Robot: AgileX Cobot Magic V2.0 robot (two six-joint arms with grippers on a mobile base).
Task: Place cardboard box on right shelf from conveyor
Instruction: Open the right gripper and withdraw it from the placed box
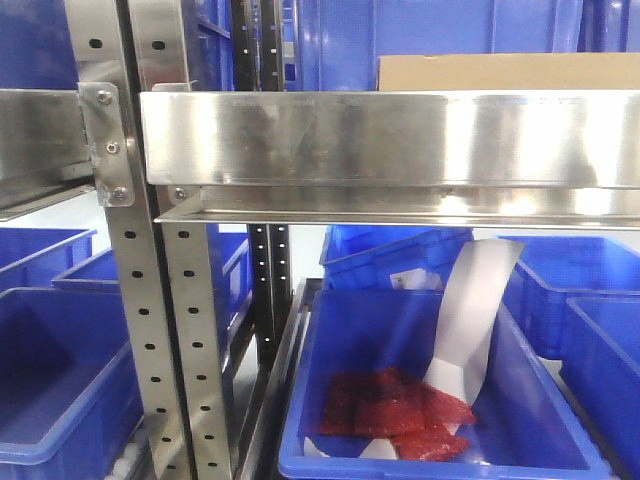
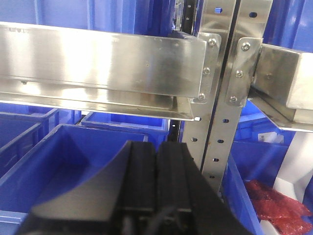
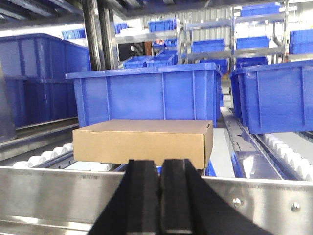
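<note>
One tan corrugated cardboard box [image 3: 143, 141] on steel right shelf [image 3: 274, 203].

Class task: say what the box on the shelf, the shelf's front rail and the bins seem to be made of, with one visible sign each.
Cardboard box: likely plain tan cardboard, matte, with folded flap edges.
Right shelf front rail: apparently stainless steel, brushed, shiny with blurred reflections, bolted.
Blue bins: probably moulded plastic, smooth with ribbed walls and a slight gloss.

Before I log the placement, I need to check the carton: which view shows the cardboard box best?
The right wrist view: the cardboard box shows its whole front face and top, lying behind the right shelf rail. The front-facing view shows only its top strip above the rail. The left wrist view shows none of it.
</note>
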